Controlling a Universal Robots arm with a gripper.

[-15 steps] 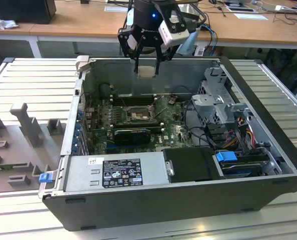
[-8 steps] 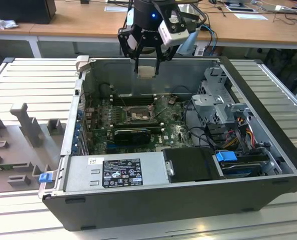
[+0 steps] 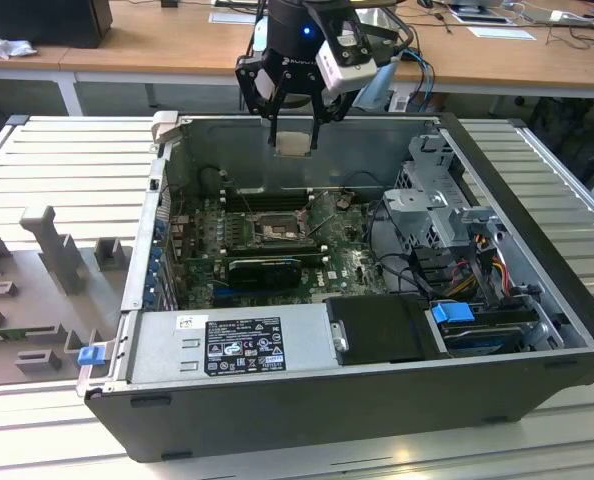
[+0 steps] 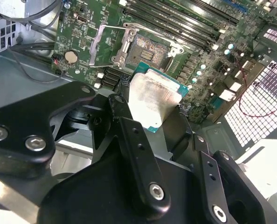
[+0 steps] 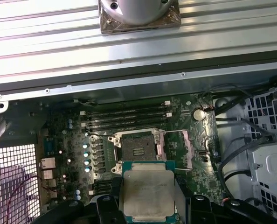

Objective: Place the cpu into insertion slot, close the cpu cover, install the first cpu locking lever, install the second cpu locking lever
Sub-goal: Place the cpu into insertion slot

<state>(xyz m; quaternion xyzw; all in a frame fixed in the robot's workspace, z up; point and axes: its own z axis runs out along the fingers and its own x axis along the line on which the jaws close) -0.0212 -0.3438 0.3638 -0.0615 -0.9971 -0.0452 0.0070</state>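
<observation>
My gripper (image 3: 294, 138) hangs above the back of the open computer case and is shut on the cpu (image 3: 294, 145), a flat square chip with a pale metal top. In both wrist views the cpu (image 4: 155, 95) (image 5: 148, 193) sits between the black fingers (image 4: 122, 114), held well above the green motherboard (image 3: 202, 245). The insertion slot (image 3: 274, 232) (image 4: 145, 49) (image 5: 137, 149) lies open below, its dark centre bare. The silvery cpu cover (image 4: 99, 42) (image 5: 183, 149) stands flipped open beside the slot.
Long black memory slots (image 5: 124, 114) run beside the slot. A black card (image 3: 264, 268), the power supply (image 3: 232, 345), a drive cage (image 3: 432, 205) with cables (image 3: 477, 265) and the case walls (image 3: 162, 190) surround the motherboard. Grey ribbed table (image 3: 67, 170) lies around the case.
</observation>
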